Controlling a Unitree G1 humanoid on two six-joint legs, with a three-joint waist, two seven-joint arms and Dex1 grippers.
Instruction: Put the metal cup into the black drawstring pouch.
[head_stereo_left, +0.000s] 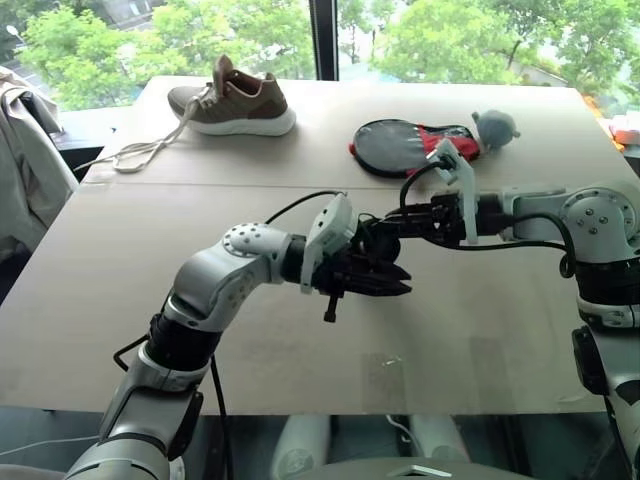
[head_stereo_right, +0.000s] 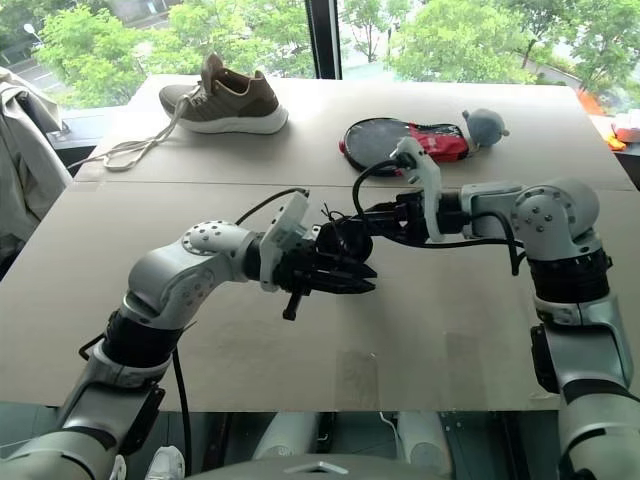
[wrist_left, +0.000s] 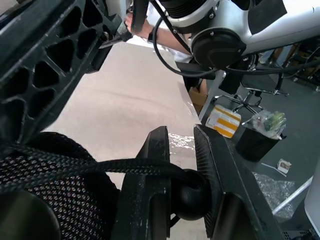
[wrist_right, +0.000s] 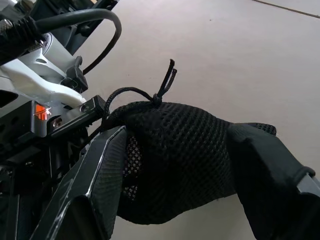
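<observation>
Near half of table (head_stereo_left: 120, 330) bare, passable; far edge obstructed by shoe (head_stereo_left: 235, 103), loose laces (head_stereo_left: 140, 152), paddle case (head_stereo_left: 405, 146), grey plush toy (head_stereo_left: 493, 127).

One shoe (head_stereo_left: 235, 103), one paddle case (head_stereo_left: 405, 146), one grey plush toy (head_stereo_left: 494, 127) and one black pouch (wrist_right: 175, 150) are showing over the table (head_stereo_left: 120, 300).

Pale tan table (head_stereo_left: 300, 330), two boards meeting along a seam across the middle. At the far left, a brown shoe (head_stereo_left: 235, 103) with white sole, laces trailing loose toward the left edge. At the far right, a black-and-red paddle case (head_stereo_left: 405, 146) lying flat – just beside it a small grey plush toy (head_stereo_left: 494, 127). Near half bare.
</observation>
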